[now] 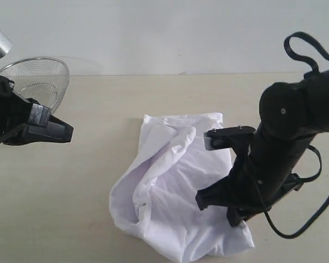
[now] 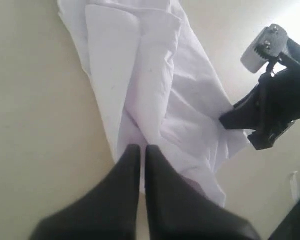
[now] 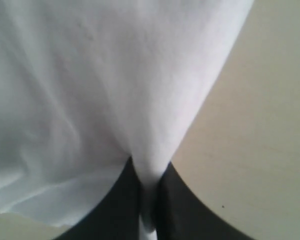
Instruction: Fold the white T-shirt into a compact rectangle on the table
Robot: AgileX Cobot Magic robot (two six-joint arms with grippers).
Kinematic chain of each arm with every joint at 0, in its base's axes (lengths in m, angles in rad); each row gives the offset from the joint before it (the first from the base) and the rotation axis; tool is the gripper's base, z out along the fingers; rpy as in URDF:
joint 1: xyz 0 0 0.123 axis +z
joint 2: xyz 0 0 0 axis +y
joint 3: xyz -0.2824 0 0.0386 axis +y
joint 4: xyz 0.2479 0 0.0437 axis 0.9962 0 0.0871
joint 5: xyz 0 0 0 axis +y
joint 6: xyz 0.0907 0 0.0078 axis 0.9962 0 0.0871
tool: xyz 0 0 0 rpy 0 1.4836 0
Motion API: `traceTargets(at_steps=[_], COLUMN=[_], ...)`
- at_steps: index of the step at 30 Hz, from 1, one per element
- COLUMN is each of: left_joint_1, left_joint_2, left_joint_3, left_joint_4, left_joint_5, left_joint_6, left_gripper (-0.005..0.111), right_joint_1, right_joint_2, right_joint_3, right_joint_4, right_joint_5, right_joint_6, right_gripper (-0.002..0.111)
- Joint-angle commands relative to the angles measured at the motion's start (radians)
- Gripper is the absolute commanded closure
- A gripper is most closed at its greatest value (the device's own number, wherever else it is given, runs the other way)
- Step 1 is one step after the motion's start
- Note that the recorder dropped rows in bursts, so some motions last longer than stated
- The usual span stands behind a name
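The white T-shirt (image 1: pixel 175 197) lies crumpled in a long heap on the table (image 1: pixel 93 181), with no lettering showing. My right gripper (image 1: pixel 214 201) is down at the shirt's near right part and shut on a pinch of its cloth; in the right wrist view the white T-shirt (image 3: pixel 115 85) runs down between the black fingers (image 3: pixel 182 205). My left gripper (image 1: pixel 66 133) hangs above the table left of the shirt, shut and empty. In the left wrist view its gripper tips (image 2: pixel 141 150) sit in front of the white T-shirt (image 2: pixel 150 85), apart from it.
A wire mesh strainer (image 1: pixel 35 81) stands at the far left behind the left arm. The right arm's black cable (image 1: pixel 312 181) loops beside it at the right edge. The right arm (image 2: pixel 272 105) also shows in the left wrist view.
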Motion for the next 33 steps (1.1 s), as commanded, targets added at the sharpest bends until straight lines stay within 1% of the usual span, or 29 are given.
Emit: traceTargets(at_steps=[1,2,3,4,5,6,11,13,14,15,17,18,19,22,24,26,28,32,33], left_joint_1=[-0.004,-0.004,-0.004,-0.004,-0.004,-0.004,-0.004,-0.007,-0.018,-0.03,-0.053,-0.075,-0.082,-0.101,-0.101,-0.106,-0.11,-0.11,-0.11], left_joint_2=[-0.01,-0.01,-0.006,0.002,0.022,0.04,0.151,0.188,0.207,0.227,0.271,0.324,0.356,0.509,0.568,0.597,0.611,0.609,0.609], left_joint_3=[-0.008,-0.008,-0.008,-0.008,-0.008,-0.008,-0.029,-0.039,-0.043,-0.048,-0.063,-0.092,-0.112,-0.235,-0.285,-0.306,-0.328,-0.334,-0.334], left_joint_4=[-0.024,-0.026,-0.026,-0.026,-0.035,-0.051,-0.165,-0.206,-0.226,-0.242,-0.249,-0.249,-0.247,-0.242,-0.235,-0.239,-0.203,-0.141,-0.114], left_joint_5=[0.011,0.006,0.003,0.003,0.003,0.003,0.062,0.097,0.092,0.083,0.044,-0.004,-0.022,0.018,0.032,0.034,0.032,0.01,0.012], left_joint_6=[0.029,0.029,0.029,0.033,0.049,0.065,0.19,0.24,0.262,0.288,0.305,0.305,0.305,0.305,0.305,0.305,0.305,0.259,0.239], left_gripper=[0.102,0.102,0.102,0.102,0.102,0.102,0.102,0.102,0.102,0.102,0.102,0.102,0.102,0.102,0.102,0.102,0.102,0.102,0.102], right_joint_1=[-0.008,-0.008,-0.008,-0.008,-0.008,-0.008,-0.008,-0.008,-0.008,-0.008,-0.008,-0.008,-0.008,-0.008,-0.008,-0.008,-0.008,-0.002,0.007], right_joint_2=[-0.02,-0.022,-0.027,-0.033,-0.044,-0.055,-0.14,-0.184,-0.2,-0.22,-0.227,-0.198,-0.173,-0.069,-0.036,0.009,0.065,0.171,0.198], right_joint_3=[0.087,0.094,0.094,0.094,0.094,0.094,0.094,0.094,0.094,0.092,0.081,0.048,0.028,-0.046,-0.069,-0.099,-0.134,-0.233,-0.262], right_joint_4=[-0.016,-0.014,-0.014,-0.014,-0.014,-0.014,-0.045,-0.05,-0.05,-0.05,-0.052,-0.05,-0.048,-0.009,0.012,0.012,0.019,0.105,0.141], right_joint_5=[-0.054,-0.068,-0.069,-0.075,-0.088,-0.09,-0.155,-0.194,-0.219,-0.257,-0.304,-0.312,-0.308,-0.302,-0.334,-0.32,-0.318,-0.318,-0.312], right_joint_6=[-0.003,-0.003,-0.003,-0.003,-0.003,-0.001,0.014,0.014,0.014,0.014,0.014,0.01,0.006,0.004,-0.001,-0.001,-0.016,-0.058,-0.097], right_gripper=[0.085,0.073,0.053,0.04,0.035,0.038,0.062,0.077,0.084,0.095,0.109,0.108,0.108,0.108,0.108,0.108,0.108,0.108,0.108])
